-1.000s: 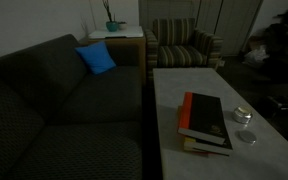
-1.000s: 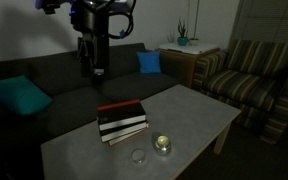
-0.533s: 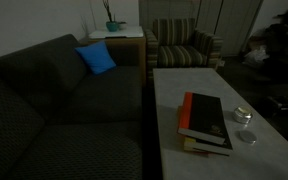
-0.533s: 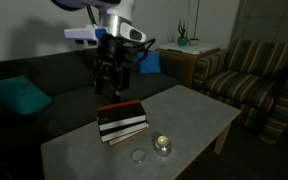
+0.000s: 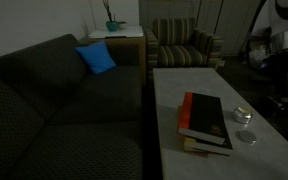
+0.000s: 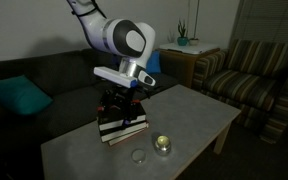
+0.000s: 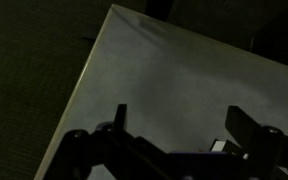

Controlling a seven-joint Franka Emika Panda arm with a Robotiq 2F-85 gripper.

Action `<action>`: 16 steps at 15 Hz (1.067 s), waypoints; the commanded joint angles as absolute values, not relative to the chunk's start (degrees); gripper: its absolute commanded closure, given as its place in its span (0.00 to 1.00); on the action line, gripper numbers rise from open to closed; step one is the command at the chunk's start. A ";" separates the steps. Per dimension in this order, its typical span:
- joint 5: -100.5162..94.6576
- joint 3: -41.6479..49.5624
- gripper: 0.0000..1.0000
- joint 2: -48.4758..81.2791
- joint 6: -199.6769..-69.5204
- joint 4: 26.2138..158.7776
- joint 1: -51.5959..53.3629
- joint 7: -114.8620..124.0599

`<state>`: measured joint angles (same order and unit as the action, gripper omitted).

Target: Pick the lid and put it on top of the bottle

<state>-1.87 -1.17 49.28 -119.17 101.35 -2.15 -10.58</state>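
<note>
The lid is a small flat pale disc on the grey table, near the front edge; it also shows in an exterior view. The bottle is a squat round silvery jar just beyond the lid, also seen in an exterior view. My gripper hangs well above table height, to the side of the bottle and lid. In the wrist view the gripper is open and empty over bare table; lid and bottle are out of that view.
The books lie mid-table beside the bottle. The marble-grey table has an edge and corner near the dark sofa. A striped armchair stands beyond the table's far end. A blue cushion lies on the sofa.
The arm has come down almost straight, and the gripper now sits well above table height. Lid, bottle and books have not moved.
</note>
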 commanded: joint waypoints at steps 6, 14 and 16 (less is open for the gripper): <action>-2.81 -1.11 0.00 56.76 -116.54 93.73 -1.92 -10.78; -2.13 -2.10 0.00 82.42 -105.62 69.22 -5.95 -18.54; -2.48 -1.49 0.00 79.51 -109.35 74.75 -5.06 -16.61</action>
